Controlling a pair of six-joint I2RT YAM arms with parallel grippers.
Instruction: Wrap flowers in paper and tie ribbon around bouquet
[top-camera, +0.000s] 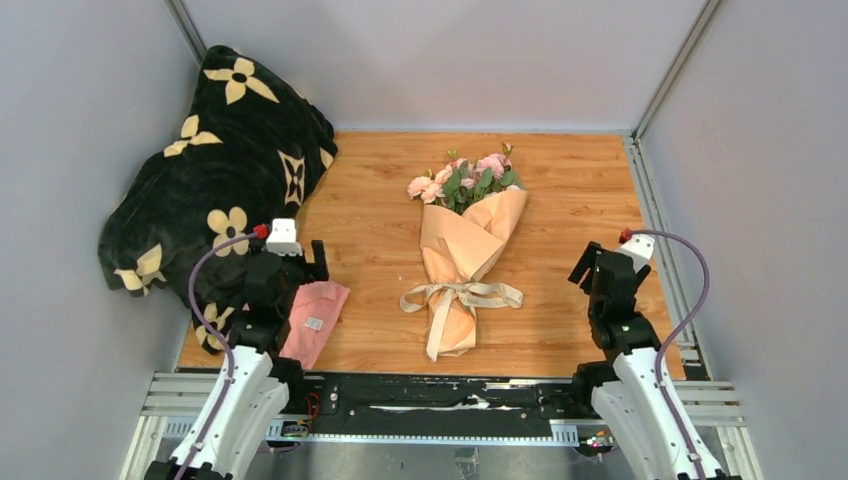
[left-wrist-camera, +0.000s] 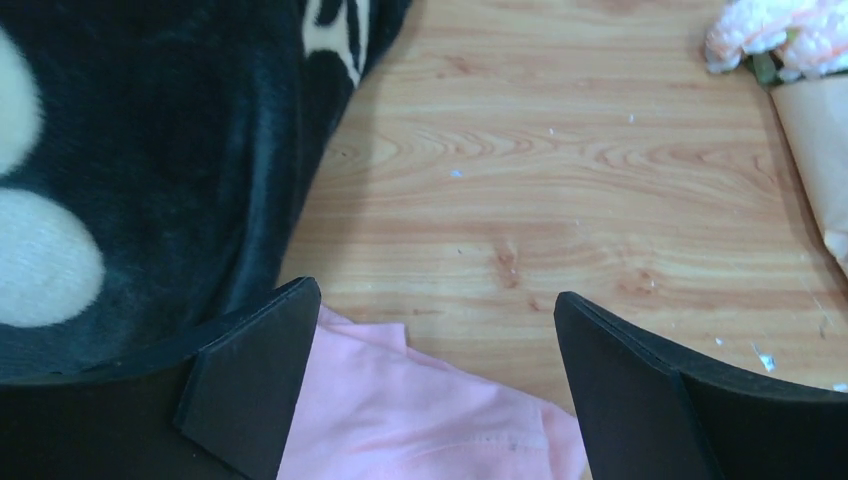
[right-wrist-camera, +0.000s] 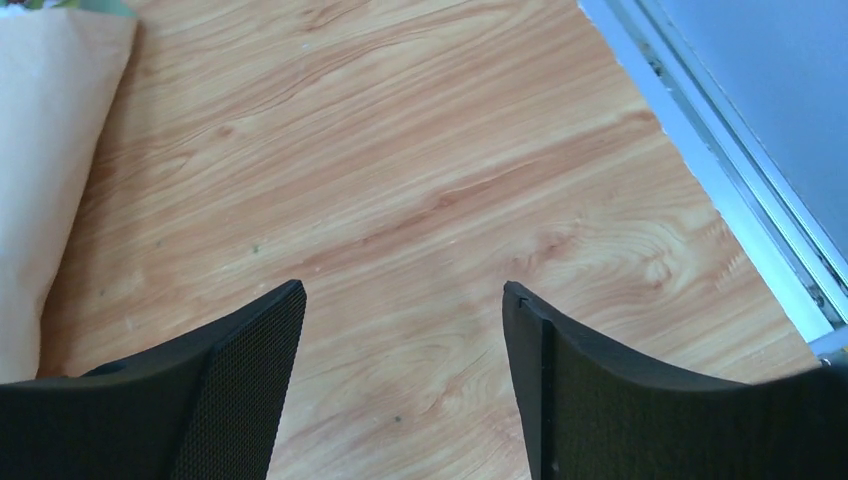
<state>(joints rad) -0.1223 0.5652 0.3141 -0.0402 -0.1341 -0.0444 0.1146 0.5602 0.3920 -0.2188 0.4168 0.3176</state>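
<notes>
The bouquet (top-camera: 466, 250) lies in the middle of the wooden table. Pink flowers (top-camera: 465, 177) with green leaves stick out of the far end of the peach-orange paper (top-camera: 470, 232) cone. The cream ribbon (top-camera: 465, 294) is tied in a bow around the cone's narrow lower part. My left gripper (top-camera: 316, 262) is open at the near left, over a pink cloth, apart from the bouquet. The left wrist view has the flowers (left-wrist-camera: 775, 35) and the paper (left-wrist-camera: 820, 150) at its right edge. My right gripper (top-camera: 583, 266) is open at the near right, with nothing between its fingers. The right wrist view shows paper (right-wrist-camera: 50, 150) at its left edge.
A black blanket (top-camera: 215, 190) with cream flower prints is heaped at the far left. A small pink cloth (top-camera: 315, 318) with a white label lies under the left gripper. A metal rail (top-camera: 655, 215) runs along the table's right edge, and grey walls close in three sides.
</notes>
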